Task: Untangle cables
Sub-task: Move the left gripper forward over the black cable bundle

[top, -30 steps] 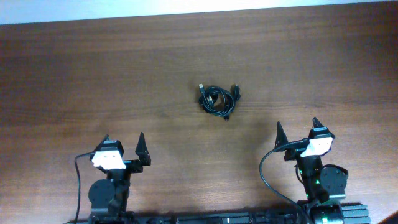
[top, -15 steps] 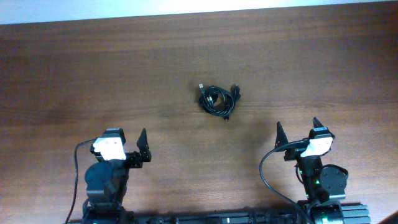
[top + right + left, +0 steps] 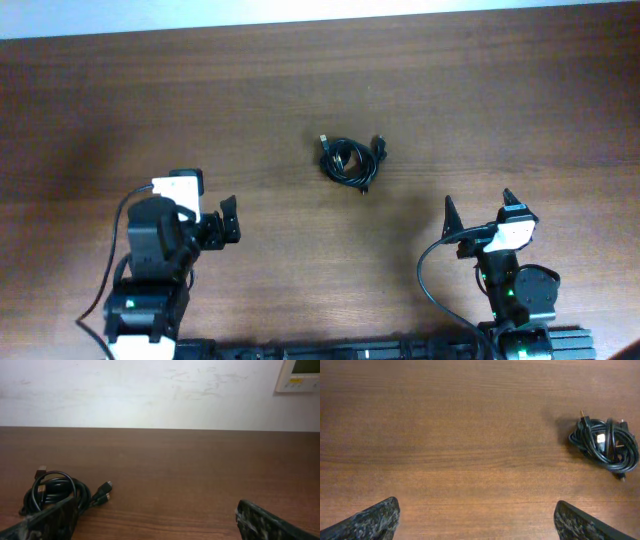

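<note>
Your cables (image 3: 352,160) lie as 1 small knotted black bundle on the brown wooden table (image 3: 110,110), out past the 2 arms and roughly midway between them, well apart from both. From the left wrist you see the bundle at the far right of the view: loose overlapping loops, a metallic-tipped plug sticking out at its upper left, and a pale plug end tucked in the middle. From the right wrist it sits low on the left, partly hidden behind 1 finger, with 2 small plug ends poking out to the right and another plug raised at the upper left. Your left gripper (image 3: 477,521) stands spread wide, its fingers at the 2 lower corners of its own view with only bare wood between them. Your right gripper (image 3: 478,207) is likewise spread wide, touching no cable, and looks across the table toward a white wall (image 3: 150,390) with a pale wall panel (image 3: 298,375) at the upper right
</note>
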